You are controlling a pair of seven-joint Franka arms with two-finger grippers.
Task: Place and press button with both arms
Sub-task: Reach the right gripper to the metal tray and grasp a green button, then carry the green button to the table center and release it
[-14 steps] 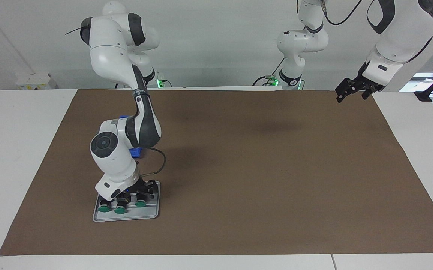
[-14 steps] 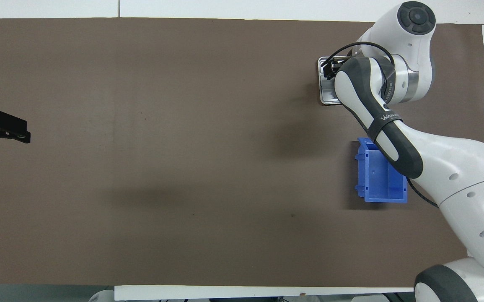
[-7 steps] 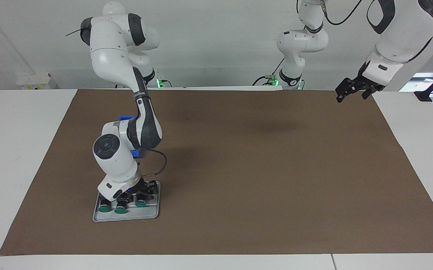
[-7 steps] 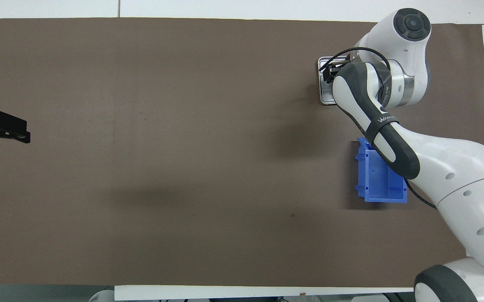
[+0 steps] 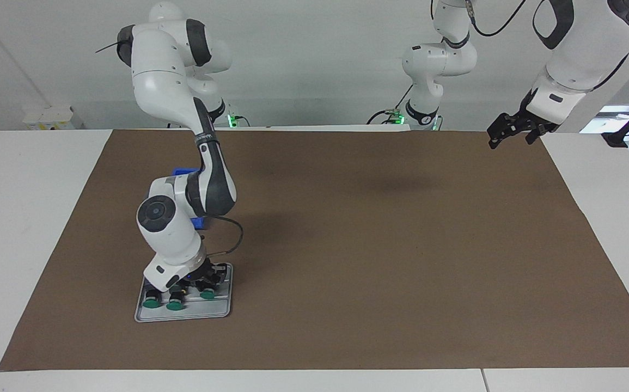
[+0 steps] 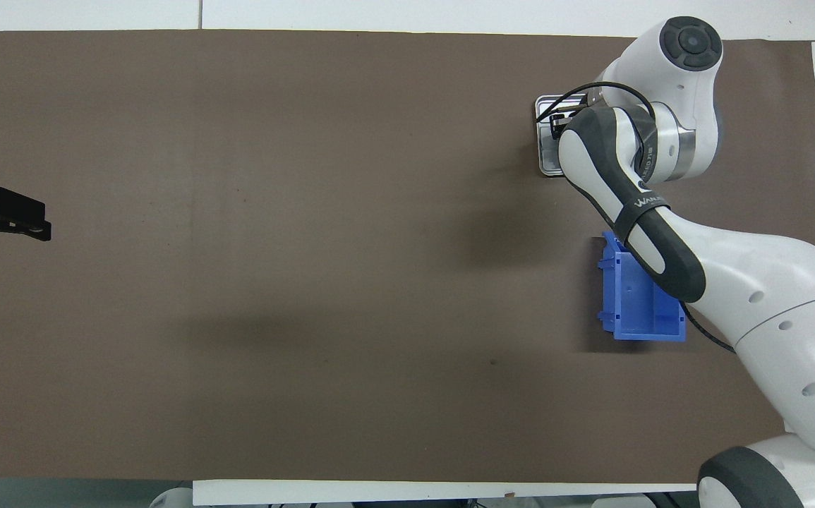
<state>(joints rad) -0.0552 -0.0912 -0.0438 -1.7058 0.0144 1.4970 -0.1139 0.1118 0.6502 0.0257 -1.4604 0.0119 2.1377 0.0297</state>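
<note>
While caps point(image 5: 174, 306) face outward, buttons point(image 5: 175, 298) lie flat.

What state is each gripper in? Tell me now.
Left gripper: open, empty, waiting over the mat's edge.
Right gripper: down in the tray among the buttons; cannot be told.

- Both arms point(image 5: 175, 98) are built of glossy white rounded shells, joined by dark grey bands.
- A black cable point(image 5: 232, 239) is looped beside the wrist.
- Black two-finger grippers are fitted; "WANJI"-like lettering is printed on one band.
</note>
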